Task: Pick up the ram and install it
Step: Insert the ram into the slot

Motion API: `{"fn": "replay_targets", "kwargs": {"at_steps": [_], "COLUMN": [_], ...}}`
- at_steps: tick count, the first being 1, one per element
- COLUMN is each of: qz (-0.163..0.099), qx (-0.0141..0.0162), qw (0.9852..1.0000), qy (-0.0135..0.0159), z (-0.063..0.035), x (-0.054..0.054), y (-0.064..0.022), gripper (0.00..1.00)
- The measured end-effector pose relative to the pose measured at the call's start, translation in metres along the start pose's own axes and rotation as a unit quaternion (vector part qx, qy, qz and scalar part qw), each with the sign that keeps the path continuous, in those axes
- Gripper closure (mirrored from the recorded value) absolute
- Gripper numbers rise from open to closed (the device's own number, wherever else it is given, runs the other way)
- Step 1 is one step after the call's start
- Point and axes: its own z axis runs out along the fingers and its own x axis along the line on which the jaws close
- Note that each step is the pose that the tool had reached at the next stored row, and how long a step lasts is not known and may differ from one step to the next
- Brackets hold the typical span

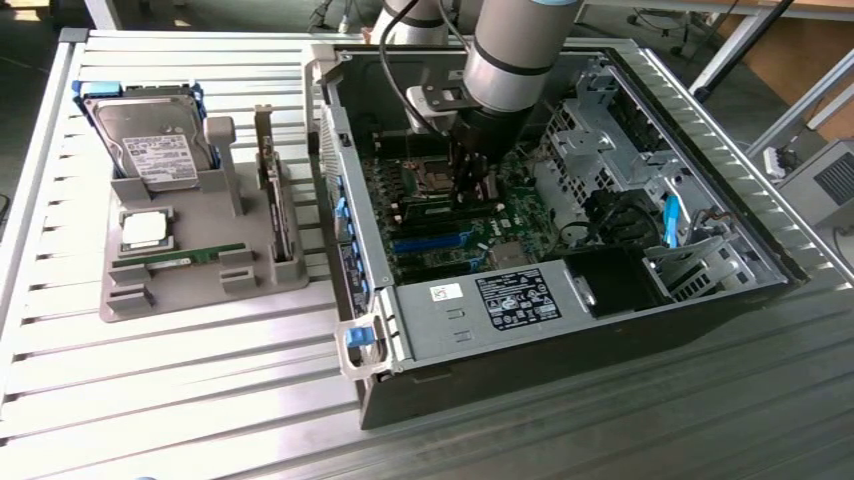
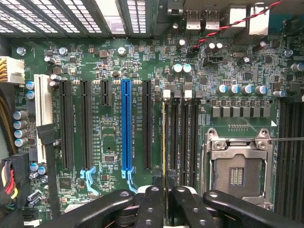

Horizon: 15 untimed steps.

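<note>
My gripper (image 1: 470, 182) reaches down inside the open computer case (image 1: 747, 260), just above the motherboard (image 2: 109, 71). In the wrist view its black fingers (image 2: 151, 204) are shut on the ram (image 2: 164, 142). The ram shows edge-on as a thin yellow-green strip. It stands lined up over the first black memory slot, the one with a white latch (image 2: 166, 93), next to the other memory slots (image 2: 183, 142). A second green ram stick (image 1: 180, 258) lies in the grey holder (image 1: 200, 285) outside the case, at the exterior view's left.
The grey holder also carries a hard drive (image 1: 154, 140), a square silver processor (image 1: 144, 228) and an upright dark card (image 1: 274, 190). Near the slots are the empty processor socket (image 2: 237, 166), a blue expansion slot (image 2: 126, 128) and the power supply (image 1: 494, 300).
</note>
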Motion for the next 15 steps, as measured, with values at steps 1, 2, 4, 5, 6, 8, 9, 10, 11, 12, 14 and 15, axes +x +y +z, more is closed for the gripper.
{"fn": "replay_targets", "kwargs": {"at_steps": [1, 2, 4, 5, 6, 8, 9, 10, 11, 12, 14, 15], "qz": [0.000, 0.000, 0.000, 0.000, 0.000, 0.000, 0.000, 0.000, 0.000, 0.000, 0.000, 0.000], "qx": [0.0000, 0.0001, 0.0000, 0.0000, 0.0001, 0.0000, 0.0000, 0.0000, 0.0000, 0.0001, 0.0001, 0.0001], "qw": [1.0000, 1.0000, 1.0000, 1.0000, 1.0000, 1.0000, 1.0000, 1.0000, 1.0000, 1.0000, 1.0000, 1.0000], "qy": [-0.0001, -0.0001, 0.0000, -0.0001, -0.0001, -0.0001, 0.0000, 0.0000, -0.0001, -0.0002, -0.0002, -0.0002], "z": [0.0006, 0.0013, 0.0019, 0.0023, 0.0028, 0.0037, 0.0040, 0.0043, 0.0045, 0.0045, 0.0044, 0.0042], "x": [-0.0006, -0.0016, -0.0024, -0.0025, -0.0025, -0.0025, -0.0024, -0.0025, -0.0025, -0.0025, -0.0025, -0.0025], "y": [0.0000, 0.0000, 0.0000, 0.0000, 0.0000, 0.0001, 0.0001, 0.0001, 0.0001, 0.0001, 0.0001, 0.0001], "gripper": [0.89, 0.89, 0.89, 0.89, 0.89, 0.89, 0.89, 0.89, 0.89, 0.89, 0.89, 0.89]}}
